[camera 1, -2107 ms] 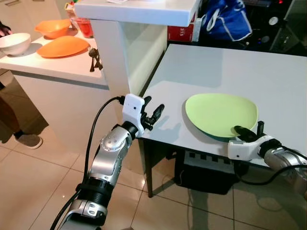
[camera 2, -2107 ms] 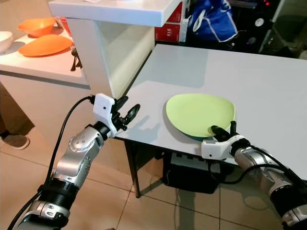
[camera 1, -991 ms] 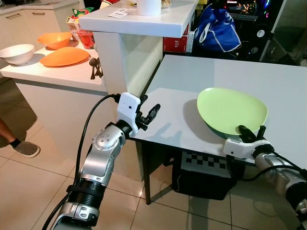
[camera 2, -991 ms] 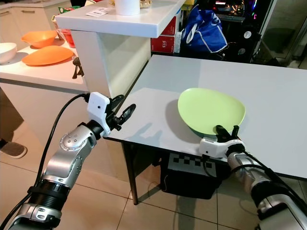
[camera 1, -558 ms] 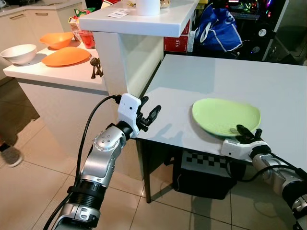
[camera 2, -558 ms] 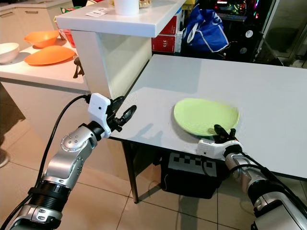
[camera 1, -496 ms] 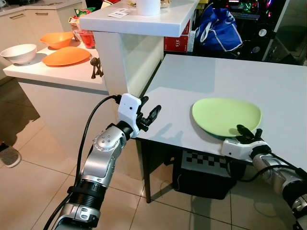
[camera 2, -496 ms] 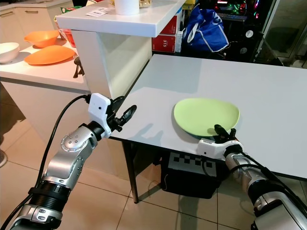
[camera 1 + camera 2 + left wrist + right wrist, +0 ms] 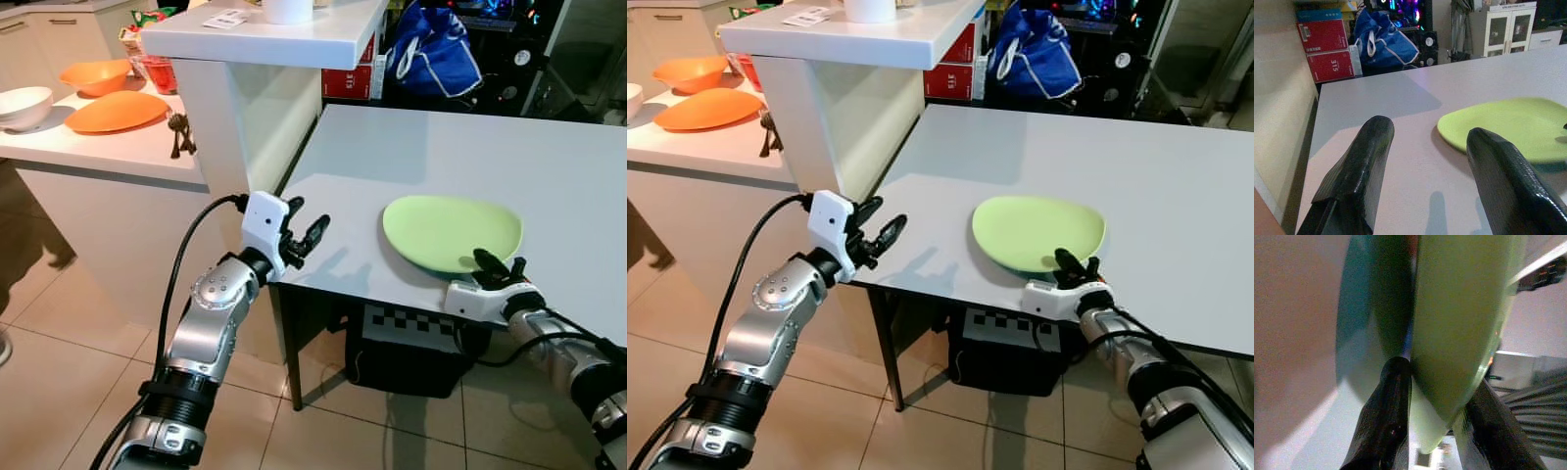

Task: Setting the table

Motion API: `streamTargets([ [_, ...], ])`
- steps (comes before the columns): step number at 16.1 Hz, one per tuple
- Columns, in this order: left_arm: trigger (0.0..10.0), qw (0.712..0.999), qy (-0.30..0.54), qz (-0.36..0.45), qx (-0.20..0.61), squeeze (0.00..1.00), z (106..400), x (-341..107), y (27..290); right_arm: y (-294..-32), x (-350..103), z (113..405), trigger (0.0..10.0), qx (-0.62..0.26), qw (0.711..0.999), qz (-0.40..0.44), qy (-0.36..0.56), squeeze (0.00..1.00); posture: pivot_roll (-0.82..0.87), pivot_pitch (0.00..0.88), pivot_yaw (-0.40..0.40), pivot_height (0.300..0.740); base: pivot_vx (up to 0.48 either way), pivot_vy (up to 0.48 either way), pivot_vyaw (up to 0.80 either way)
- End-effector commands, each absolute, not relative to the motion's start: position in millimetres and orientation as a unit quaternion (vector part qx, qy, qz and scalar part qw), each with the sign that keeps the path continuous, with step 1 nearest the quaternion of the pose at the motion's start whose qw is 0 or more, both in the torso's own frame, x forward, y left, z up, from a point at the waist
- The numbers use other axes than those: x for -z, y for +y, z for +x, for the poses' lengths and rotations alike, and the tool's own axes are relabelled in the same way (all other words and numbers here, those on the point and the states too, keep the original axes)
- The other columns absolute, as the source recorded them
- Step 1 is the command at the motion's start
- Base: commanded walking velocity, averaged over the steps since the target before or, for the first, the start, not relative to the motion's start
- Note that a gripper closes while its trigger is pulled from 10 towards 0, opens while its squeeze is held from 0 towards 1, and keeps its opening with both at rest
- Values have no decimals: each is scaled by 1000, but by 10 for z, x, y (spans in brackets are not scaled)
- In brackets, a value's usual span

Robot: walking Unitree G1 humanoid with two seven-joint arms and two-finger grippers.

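Your right tool (image 9: pixel 497 264) pinches the near rim of the green plate (image 9: pixel 446 229) held just above the white table (image 9: pixel 549 166); your left tool (image 9: pixel 306 238) hovers spread at the table's corner.

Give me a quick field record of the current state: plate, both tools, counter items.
plate: green plate held just above the white table, near its front edge
right tool: at the plate's near rim, one finger on each side of it
left tool: open, at the table's left corner, holding nothing
counter: orange plate, orange bowl, white bowl
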State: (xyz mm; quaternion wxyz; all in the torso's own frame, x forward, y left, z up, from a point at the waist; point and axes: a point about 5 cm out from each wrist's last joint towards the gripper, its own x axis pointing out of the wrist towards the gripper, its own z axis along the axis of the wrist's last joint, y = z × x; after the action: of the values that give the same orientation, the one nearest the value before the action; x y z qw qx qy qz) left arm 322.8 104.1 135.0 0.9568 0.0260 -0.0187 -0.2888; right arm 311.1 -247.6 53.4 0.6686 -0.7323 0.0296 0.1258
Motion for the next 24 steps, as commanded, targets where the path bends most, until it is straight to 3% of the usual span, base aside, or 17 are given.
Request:
streamTargets([
  [1,10000,956,-22,29,290,0,3248,-1400,1043,-2311,-349,2992,10000,-166,654,-738,11,0,-32,7,114,740,0,0,0],
  [4,10000,955,-21,32,293,0,3248,-1401,1044,-2139,-318,3008,10000,-175,654,-736,-14,0,-30,8,118,740,0,0,0],
  [6,10000,955,-22,35,294,0,3253,-1410,1045,-2063,-277,3001,10000,-181,656,-732,-16,416,-26,9,120,740,0,0,0],
  [7,10000,955,-22,35,293,0,3256,-1417,1049,-2051,-235,2973,10000,-186,660,-728,-10,1000,-22,11,120,740,0,0,0],
  [8,10000,955,-22,35,293,0,3257,-1419,1051,-2053,-215,2959,10000,-187,657,-730,-8,1000,-20,13,120,740,0,0,0],
  [9,10000,955,-22,36,293,0,3256,-1420,1054,-2057,-194,2945,10000,-189,654,-732,-4,867,-20,13,120,740,0,0,0],
  [10,10000,955,-21,36,293,0,3253,-1420,1059,-2066,-162,2922,10000,-189,654,-733,3,0,-20,16,122,740,0,0,0],
  [20,10000,954,-20,40,295,0,3255,-1431,1072,-1922,-4,2827,10000,-210,656,-725,14,0,-6,19,130,740,0,0,0],
  [21,10000,954,-20,40,295,0,3252,-1430,1076,-1909,5,2820,7882,-210,658,-723,14,0,-4,18,129,740,0,0,0],
  [22,10000,955,-21,41,294,0,3247,-1430,1082,-1894,15,2809,863,-213,662,-719,13,0,-2,17,125,740,0,0,0],
  [23,10000,955,-21,41,292,0,3244,-1426,1090,-1884,34,2789,0,-218,660,-719,12,0,-2,16,122,740,0,0,0],
  [24,10000,956,-21,41,291,0,3239,-1421,1086,-1888,50,2774,0,-222,659,-718,16,0,-4,15,117,740,0,0,0],
])
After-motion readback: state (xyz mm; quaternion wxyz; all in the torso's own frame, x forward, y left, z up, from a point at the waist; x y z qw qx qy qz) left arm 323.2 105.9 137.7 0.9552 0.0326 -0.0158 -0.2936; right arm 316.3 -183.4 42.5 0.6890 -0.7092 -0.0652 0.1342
